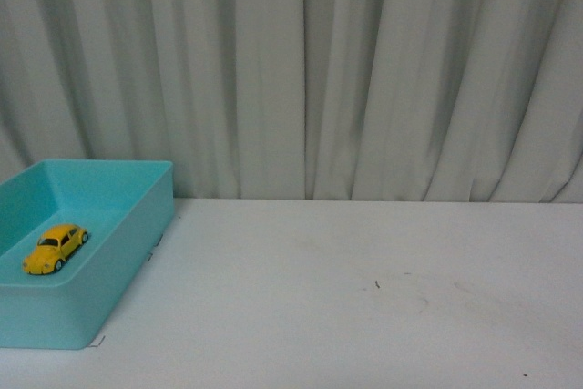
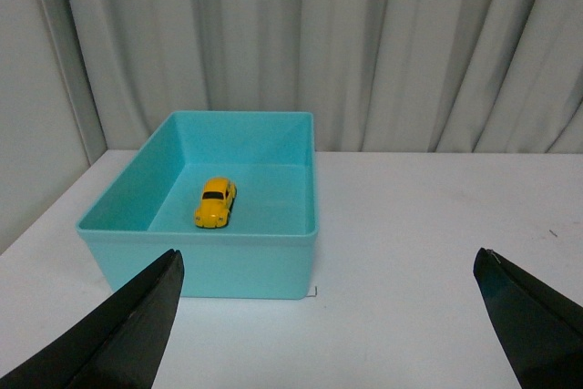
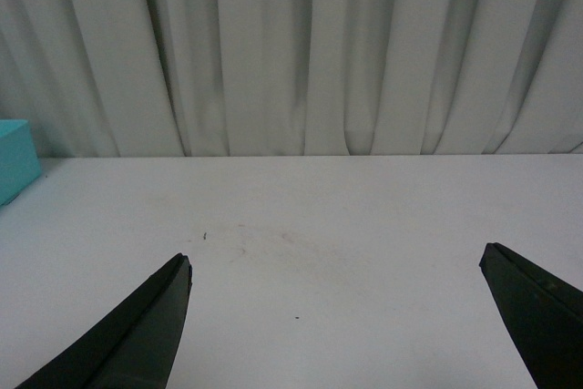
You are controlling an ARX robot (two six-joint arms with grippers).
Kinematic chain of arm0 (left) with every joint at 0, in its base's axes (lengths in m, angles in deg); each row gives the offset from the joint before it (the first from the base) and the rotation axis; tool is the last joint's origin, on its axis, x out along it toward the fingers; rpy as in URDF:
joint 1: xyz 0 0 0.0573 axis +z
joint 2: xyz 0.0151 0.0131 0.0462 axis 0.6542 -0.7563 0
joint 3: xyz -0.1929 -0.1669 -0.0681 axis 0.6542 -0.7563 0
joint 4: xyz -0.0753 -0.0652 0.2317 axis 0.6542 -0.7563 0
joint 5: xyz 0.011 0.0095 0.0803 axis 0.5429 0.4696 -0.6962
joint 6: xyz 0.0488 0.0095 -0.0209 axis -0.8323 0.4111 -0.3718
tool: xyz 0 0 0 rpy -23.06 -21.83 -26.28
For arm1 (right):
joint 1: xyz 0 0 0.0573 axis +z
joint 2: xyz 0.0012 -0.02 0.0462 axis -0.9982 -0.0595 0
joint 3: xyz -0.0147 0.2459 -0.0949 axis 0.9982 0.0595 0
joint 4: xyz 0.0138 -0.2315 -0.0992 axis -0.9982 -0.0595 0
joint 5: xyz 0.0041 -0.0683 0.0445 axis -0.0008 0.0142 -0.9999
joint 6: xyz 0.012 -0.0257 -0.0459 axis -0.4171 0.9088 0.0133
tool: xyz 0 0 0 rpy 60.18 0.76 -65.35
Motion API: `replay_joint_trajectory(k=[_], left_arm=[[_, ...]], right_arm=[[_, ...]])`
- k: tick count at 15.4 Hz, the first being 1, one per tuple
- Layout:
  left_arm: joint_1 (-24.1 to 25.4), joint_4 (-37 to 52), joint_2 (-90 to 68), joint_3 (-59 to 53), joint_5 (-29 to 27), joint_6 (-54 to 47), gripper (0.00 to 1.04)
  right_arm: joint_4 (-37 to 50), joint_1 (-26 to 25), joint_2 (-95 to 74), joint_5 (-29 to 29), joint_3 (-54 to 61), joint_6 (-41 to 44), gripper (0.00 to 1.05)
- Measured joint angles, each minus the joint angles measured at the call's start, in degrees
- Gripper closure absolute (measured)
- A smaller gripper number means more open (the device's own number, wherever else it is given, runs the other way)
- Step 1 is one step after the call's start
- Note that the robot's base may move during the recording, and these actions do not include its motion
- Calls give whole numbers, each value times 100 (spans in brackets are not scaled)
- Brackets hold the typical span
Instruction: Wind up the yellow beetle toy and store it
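Since the small glossy yellow beetle toy (image 1: pixel 56 249) already sits inside the turquoise plastic bin (image 1: pixel 137 266) on the white table (image 1: pixel 364 298), storing looks done, and both arms' black jaws hang spread wide, holding nothing.

Light is soft, even, slightly dim with a cool green cast; curtain (image 1: pixel 364 70) folds carry gentle vertical shading; no glare on the table (image 1: pixel 364 298); front view mildly soft and noisy; wrist views' near fingertips (image 2: pixel 118 334) dark, blurred.
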Motion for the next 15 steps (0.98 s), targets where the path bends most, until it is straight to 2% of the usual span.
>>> replay_joint_trajectory(k=[15], left_arm=[[0,7,0,0,2,0,7]], right_arm=[[2,0,0,0,0,-2,7]])
